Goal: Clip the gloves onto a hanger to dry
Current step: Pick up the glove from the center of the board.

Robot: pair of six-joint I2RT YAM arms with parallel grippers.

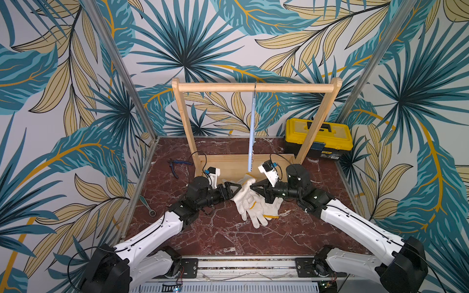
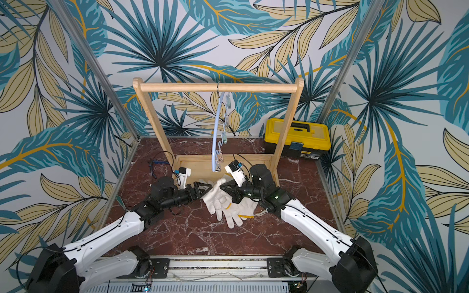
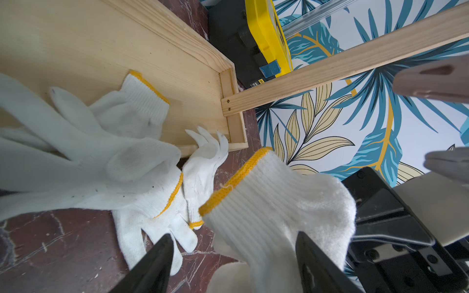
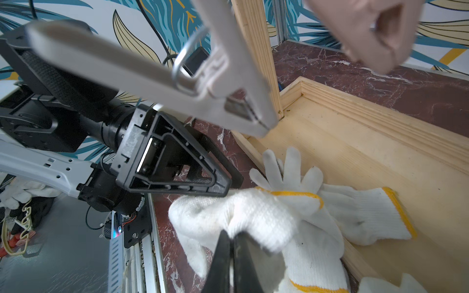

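Right wrist view: the right gripper (image 4: 229,243) has its jaws pressed together on a bunched fold of one glove (image 4: 253,215), lifting it above the rest. In the left wrist view the left gripper (image 3: 233,236) has its jaws well apart, one finger on either side of that glove's body; whether they touch the knit cannot be told. The glove's long axis runs from the two grippers toward the rack (image 1: 253,88), with the yellow-trimmed cuff (image 3: 236,181) leading and standing up; its finger end is hidden behind the jaws. In both top views the two grippers meet tip to tip over the glove, just in front of the rack's tray (image 1: 228,165). The other gloves (image 1: 256,213) lie in a loose pile beneath, fingers mostly toward the front of the table (image 1: 228,236), one lying in the tray. The hanger (image 2: 215,132) hangs by its hook from the rack's rail, turned crosswise to it, its near end just above the held glove. Its clips (image 2: 224,137) dangle bare. A toolbox (image 1: 318,134) stands behind the rack.
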